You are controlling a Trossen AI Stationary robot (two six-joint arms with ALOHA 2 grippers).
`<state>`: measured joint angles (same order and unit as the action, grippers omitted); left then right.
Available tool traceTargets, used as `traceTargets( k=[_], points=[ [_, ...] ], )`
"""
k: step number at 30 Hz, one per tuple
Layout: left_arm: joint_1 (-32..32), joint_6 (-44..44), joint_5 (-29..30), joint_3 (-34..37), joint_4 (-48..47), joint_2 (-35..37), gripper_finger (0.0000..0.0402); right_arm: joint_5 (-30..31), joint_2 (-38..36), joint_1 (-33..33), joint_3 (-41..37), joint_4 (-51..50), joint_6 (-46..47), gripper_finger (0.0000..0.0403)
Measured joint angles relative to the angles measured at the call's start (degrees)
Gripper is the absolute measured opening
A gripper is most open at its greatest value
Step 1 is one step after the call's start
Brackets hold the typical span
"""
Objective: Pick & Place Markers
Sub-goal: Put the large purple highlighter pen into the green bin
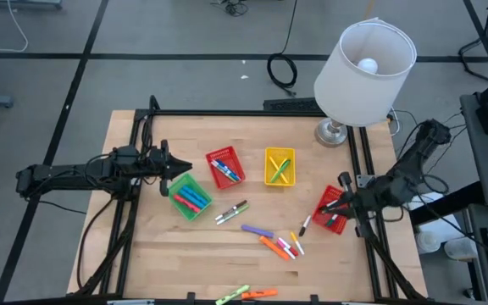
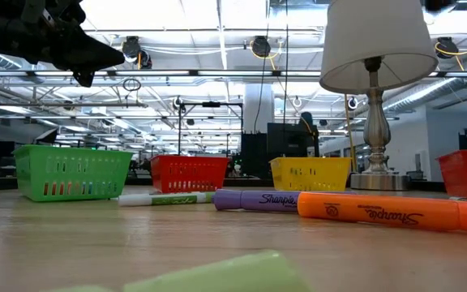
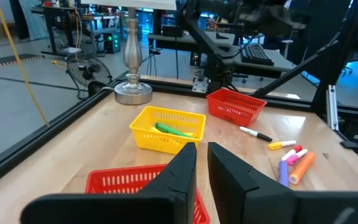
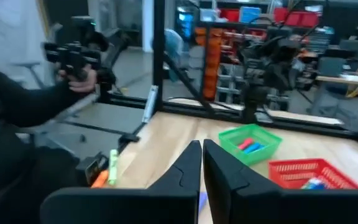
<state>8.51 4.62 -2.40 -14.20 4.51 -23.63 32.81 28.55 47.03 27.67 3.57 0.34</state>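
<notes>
"Sharpie" on orange marker (image 2: 379, 212) and purple marker (image 2: 258, 199).

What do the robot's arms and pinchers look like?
Both arms are dark, almost black, built from jointed links with black cables trailing behind. The left gripper and right gripper each end in two flat, wedge-shaped black fingers that taper toward the tips. No markings show.
</notes>
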Motion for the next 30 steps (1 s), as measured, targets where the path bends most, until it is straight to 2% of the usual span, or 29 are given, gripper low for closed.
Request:
traceTargets(
  k=[3, 14, 18, 25, 30],
  points=[
    [0.00, 0.02, 0.43, 0.00, 0.17, -0.01, 0.0047, -3.00, -5.18, -0.64, -4.86, 2.75, -0.17, 0.0001],
    [0.02, -0.19, 2.57, 0.02, 1.28, -0.01, 0.0047, -2.87, -13.60, -1.29, -14.44, 7.78, -7.27, 0.0001],
    [0.02, 0.38, 2.94, 0.02, 2.12, 0.01, 0.0047, -2.83, -14.63, -1.29, -17.59, 13.82, -11.12, 0.0001],
    [-0.28, 9.54, 2.94, 0.02, 2.49, -1.89, 0.0045, -2.43, -14.68, -1.29, -19.40, 19.57, -17.72, 0.0001],
    [-3.32, 10.70, 7.21, -1.52, 1.77, -6.80, 0.0009, -2.46, -14.64, -1.29, -19.44, 18.95, -19.75, 0.0001]
  ],
)
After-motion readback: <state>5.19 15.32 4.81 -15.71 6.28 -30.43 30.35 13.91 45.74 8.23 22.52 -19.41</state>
